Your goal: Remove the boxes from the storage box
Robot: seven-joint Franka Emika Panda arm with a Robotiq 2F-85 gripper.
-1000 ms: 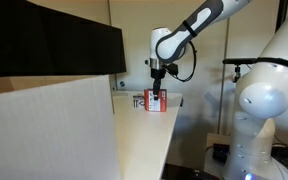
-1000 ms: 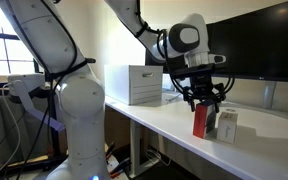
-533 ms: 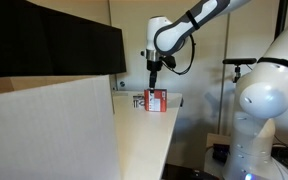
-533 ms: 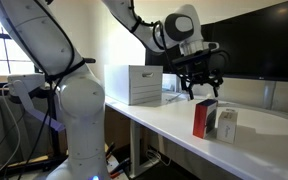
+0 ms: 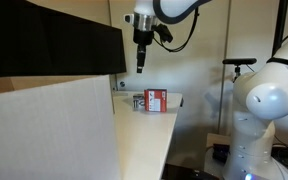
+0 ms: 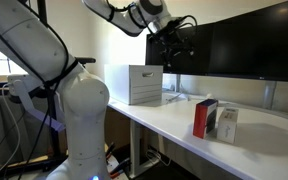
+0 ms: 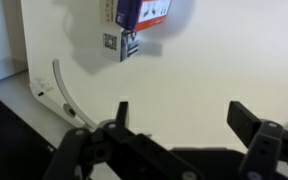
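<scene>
Two of the boxes stand side by side on the white table: a red carton [image 5: 156, 100] [image 6: 201, 118] with a purple face and a white carton [image 5: 139, 102] [image 6: 226, 125] with black marks. In the wrist view both show far below, the red carton [image 7: 144, 12] at the top edge and the white carton [image 7: 124, 45] beside it. My gripper [image 5: 140, 66] [image 6: 174, 62] [image 7: 184, 115] hangs high above the table, open and empty, between the cartons and the storage box [image 5: 44, 130] [image 6: 136, 85]. The storage box's inside is hidden.
Black monitors [image 5: 54, 40] [image 6: 244, 45] stand along the back of the table. A large white robot body [image 5: 269, 100] [image 6: 74, 100] stands beside the table's edge. A thin curved monitor foot lies on the table near its corner.
The gripper let go of the red carton, opened fully and rose well above the table, moving away from the cartons toward the storage box. Both cartons stay standing.
</scene>
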